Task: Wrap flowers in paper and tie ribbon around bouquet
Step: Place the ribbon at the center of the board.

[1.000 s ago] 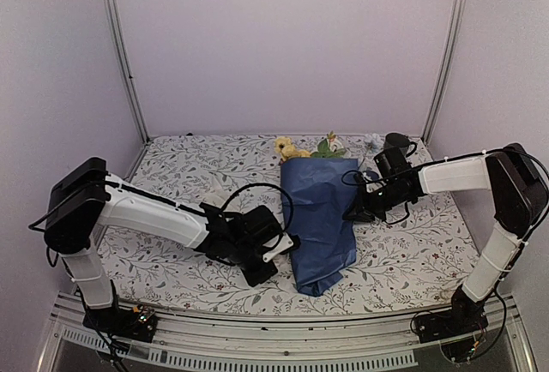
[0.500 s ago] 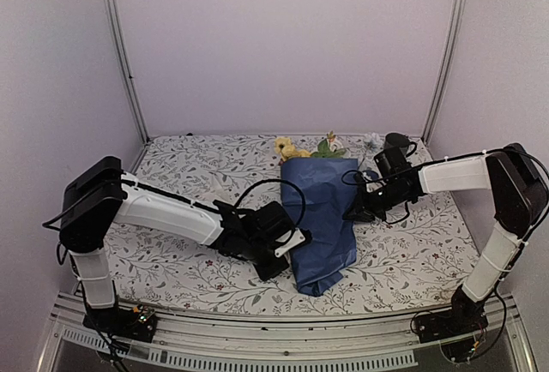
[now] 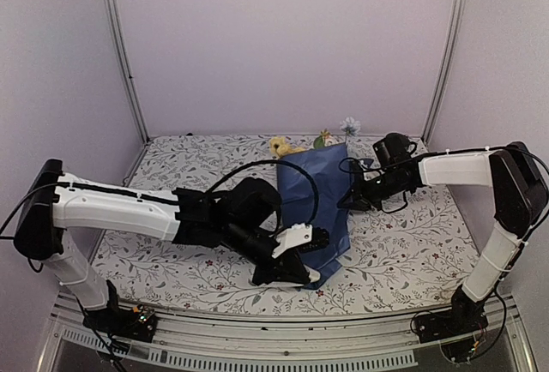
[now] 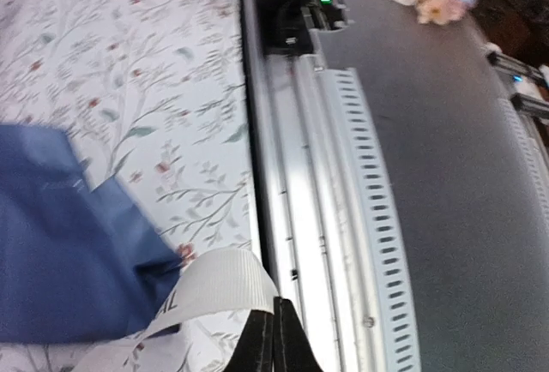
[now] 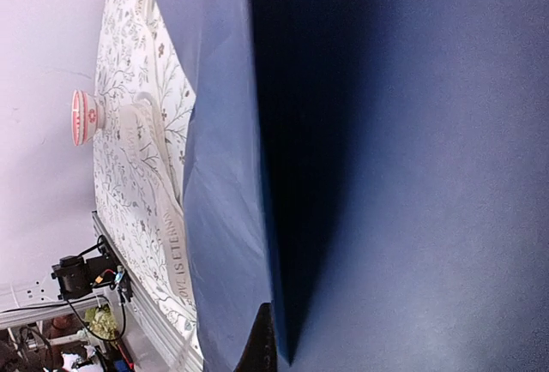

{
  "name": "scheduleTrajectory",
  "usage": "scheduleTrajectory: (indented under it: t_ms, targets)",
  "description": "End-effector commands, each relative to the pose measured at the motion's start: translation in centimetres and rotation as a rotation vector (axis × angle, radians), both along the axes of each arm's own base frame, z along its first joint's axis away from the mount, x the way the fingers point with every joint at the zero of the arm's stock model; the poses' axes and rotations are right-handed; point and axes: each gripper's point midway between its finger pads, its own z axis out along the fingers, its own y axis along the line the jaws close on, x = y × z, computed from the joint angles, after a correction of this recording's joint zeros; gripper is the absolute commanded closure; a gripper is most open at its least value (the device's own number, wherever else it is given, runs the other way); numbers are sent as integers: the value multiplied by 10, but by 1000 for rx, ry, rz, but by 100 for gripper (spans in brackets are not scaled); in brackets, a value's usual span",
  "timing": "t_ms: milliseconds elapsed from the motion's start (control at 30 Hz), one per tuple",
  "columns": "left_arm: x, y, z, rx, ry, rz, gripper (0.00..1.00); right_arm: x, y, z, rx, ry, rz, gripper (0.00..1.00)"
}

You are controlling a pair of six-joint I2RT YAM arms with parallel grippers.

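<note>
Fingers (image 4: 257, 351) on your left gripper (image 4: 273, 333) look pinched on the narrow cream lettered ribbon (image 4: 214, 285) by the tip of the dark navy paper bouquet (image 3: 313, 196), right gripper (image 3: 348, 204) clamped onto its edge, all lying on the floral tablecloth (image 3: 189, 166) with lilac walls (image 3: 283, 46) around.

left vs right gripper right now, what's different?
The left gripper pinches the ribbon; the right gripper pinches the paper at its right edge. The left gripper sits at the paper's near tip, close to the front rail; the right gripper sits farther back along the paper. Shared: both have their fingers shut.
</note>
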Motion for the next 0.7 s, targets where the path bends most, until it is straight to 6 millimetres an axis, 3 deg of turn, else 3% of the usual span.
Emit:
scheduleTrajectory:
  t_ms: [0,200,333,533,667]
  targets:
    - [-55,-41,16,-119,83,-324,100,8,23,29,93,-37,26,100]
    - [-74,-70,8,-104,118,-524,100,21,31,35,102,-40,7,100]
    - [-93,-84,24,-147,118,-656,100,27,32,26,86,-23,3,100]
    - [-104,-100,11,-174,200,-762,100,27,37,6,89,44,16,100]
    - [-108,-103,5,-134,283,-812,100,44,42,23,121,33,20,100]
